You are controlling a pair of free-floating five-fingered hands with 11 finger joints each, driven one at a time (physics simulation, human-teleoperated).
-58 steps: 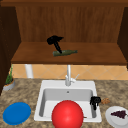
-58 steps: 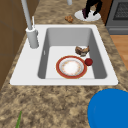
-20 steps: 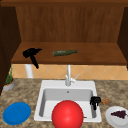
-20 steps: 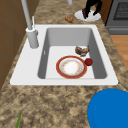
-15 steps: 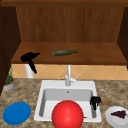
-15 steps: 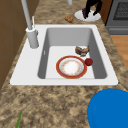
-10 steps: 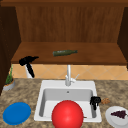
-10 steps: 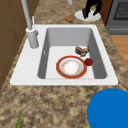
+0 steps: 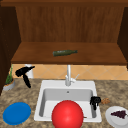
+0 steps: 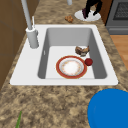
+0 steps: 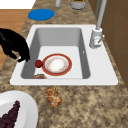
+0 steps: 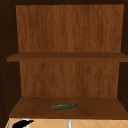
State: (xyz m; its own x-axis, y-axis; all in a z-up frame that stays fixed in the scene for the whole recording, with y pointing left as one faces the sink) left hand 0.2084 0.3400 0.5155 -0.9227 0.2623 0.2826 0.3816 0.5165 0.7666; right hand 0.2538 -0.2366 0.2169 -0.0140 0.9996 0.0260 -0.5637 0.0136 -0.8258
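Wood shelf, smooth and brown, carries one slim green glass bottle lying on its side, well apart from the left hand, which hangs lower left over the speckled stone counter with relaxed fingers, holding nothing. The right hand hovers at the white sink rim with curled, empty fingers. One round red ball, one flat blue plate and one white plate are near.

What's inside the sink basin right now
In the sink lie a red-rimmed plate, a small red fruit beside it and a brownish food piece. Whatever is under the plate is covered.
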